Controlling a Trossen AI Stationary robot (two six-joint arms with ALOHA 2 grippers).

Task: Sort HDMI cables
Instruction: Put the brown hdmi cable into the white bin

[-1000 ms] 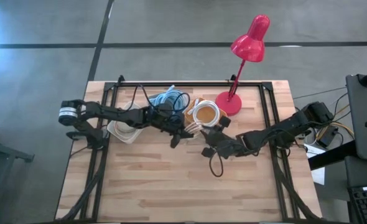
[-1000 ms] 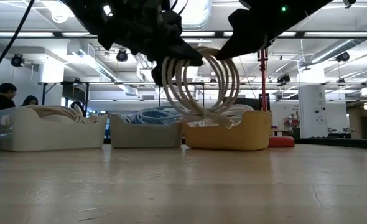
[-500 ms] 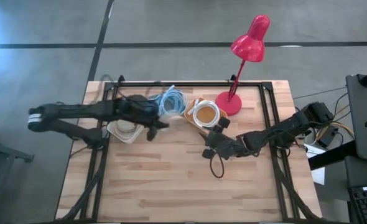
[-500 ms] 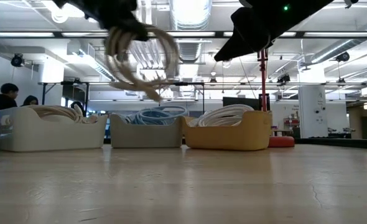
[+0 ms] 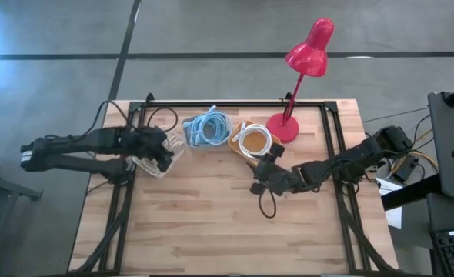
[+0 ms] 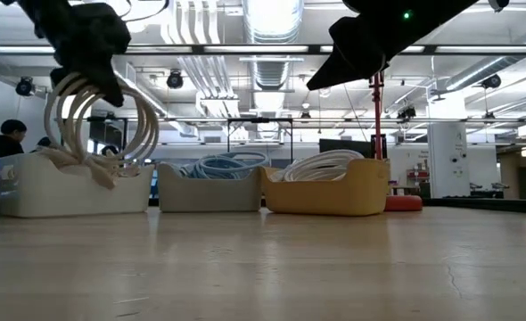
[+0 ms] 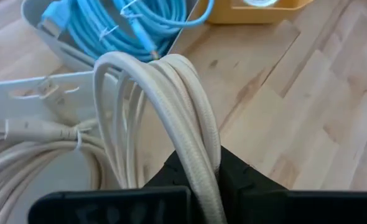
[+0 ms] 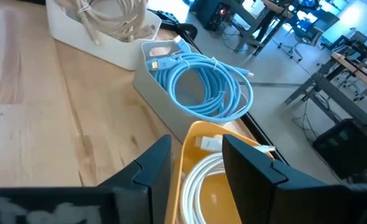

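My left gripper [image 5: 164, 151] is shut on a tan HDMI cable coil [image 6: 98, 125] and hangs over the white bin [image 5: 148, 163] at the table's far left, where more tan cable [image 7: 28, 155] lies. The coil's lower strands reach the bin's rim [image 6: 71, 183]; whether they touch it I cannot tell. Light blue coils [image 5: 208, 127] lie in the grey bin [image 6: 209, 192] beside it. White coils [image 5: 254, 140] lie in the yellow bin [image 6: 325, 194]. My right gripper [image 8: 197, 149] is open and empty, hovering on the near side of the yellow bin [image 8: 193, 143]. My left gripper pinches the tan coil's bundle of several strands [image 7: 196, 155] between its two fingers, at the top of the loop. The fingers come from above, pointing down, and lie across the strands. The coil hangs upright below them [image 6: 98, 134], its tied tail [image 6: 102, 169] by the bin's rim.
A red desk lamp [image 5: 300, 73] stands at the far right, its base next to the yellow bin. A black robot wire loops on the table [image 5: 267, 204] below my right arm. Bare wood fills the near half of the table [image 5: 211, 231]. People show in the room behind [image 6: 0, 143].
My left gripper has carried the tan coil from in front of the yellow bin toward the table's left edge, past the grey bin, then down over the white bin. The coil has stayed hanging below the shut fingers.
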